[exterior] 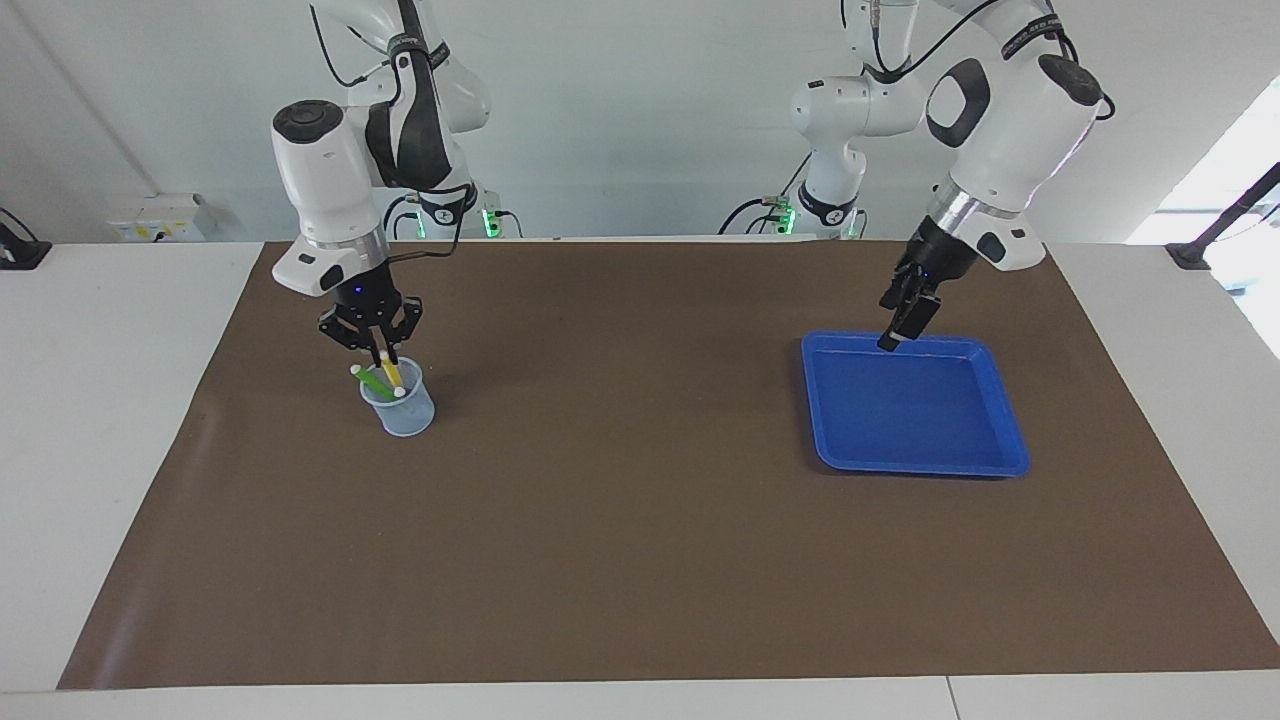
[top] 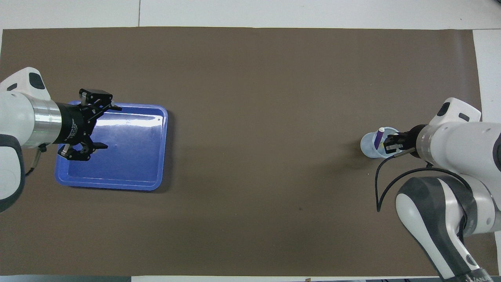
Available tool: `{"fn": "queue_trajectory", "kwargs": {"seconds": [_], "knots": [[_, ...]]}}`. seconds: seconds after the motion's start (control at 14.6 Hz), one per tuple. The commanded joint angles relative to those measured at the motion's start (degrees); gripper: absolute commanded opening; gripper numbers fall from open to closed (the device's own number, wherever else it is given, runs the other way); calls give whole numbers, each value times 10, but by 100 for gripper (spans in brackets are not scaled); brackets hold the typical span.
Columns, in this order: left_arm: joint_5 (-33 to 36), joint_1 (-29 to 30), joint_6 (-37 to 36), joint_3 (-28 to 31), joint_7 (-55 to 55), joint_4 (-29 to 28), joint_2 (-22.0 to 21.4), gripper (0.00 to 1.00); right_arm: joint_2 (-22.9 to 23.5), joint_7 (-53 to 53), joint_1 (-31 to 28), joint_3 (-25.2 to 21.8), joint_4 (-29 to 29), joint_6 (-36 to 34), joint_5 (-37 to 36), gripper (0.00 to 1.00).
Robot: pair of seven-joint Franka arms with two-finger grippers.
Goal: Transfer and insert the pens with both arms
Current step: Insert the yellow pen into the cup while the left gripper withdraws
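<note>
Last insert: right gripper (exterior: pixel 382 352), jaws clamped on the yellow pen (top: pixel 378 138), lowers it into the clear plastic cup (exterior: pixel 400 412) near the desk's right-arm end, beside the purple pen (exterior: pixel 391 372) and green pen (exterior: pixel 370 379). Left gripper (exterior: pixel 905 322) moves, jaws apart, over the empty blue tray (exterior: pixel 1000 410). Next: release, lift straight up.

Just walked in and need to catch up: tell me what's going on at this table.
The right claw is shut on the yellow pen, right over the clear cup at its end of the brown mat. The green pen already leans in the cup, and the overhead view shows the purple pen in it too. The left claw moves, open, over the blue tray, where no pens lie.
</note>
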Motion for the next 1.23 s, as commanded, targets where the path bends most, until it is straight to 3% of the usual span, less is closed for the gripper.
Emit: {"fn": "queue_trajectory", "kwargs": {"seconds": [0.0, 0.27, 0.41, 0.55, 0.75, 1.09, 1.16], "knots": [[72, 6, -101, -3, 121, 83, 37, 100, -16, -2, -6, -4, -30, 33, -5, 0], [120, 6, -206, -2, 325, 170, 69, 100, -10, 1, -6, -5, -33, 41, 2, 0], [159, 3, -229, -3, 406, 182, 69, 100, -7, 3, -6, -11, -34, 42, 4, 0], [161, 3, -264, -3, 457, 208, 69, 100, -5, 10, -6, -12, -36, 49, 14, 0], [158, 9, -316, -1, 626, 230, 69, 100, -2, 10, -6, -18, -40, 50, 39, 0], [156, 1, -301, -9, 605, 214, 64, 100, 5, 10, -6, -24, -43, 54, 49, 0], [148, 2, -271, -5, 599, 214, 67, 100, 6, 10, -6, -24, -42, 54, 50, 19]]}}
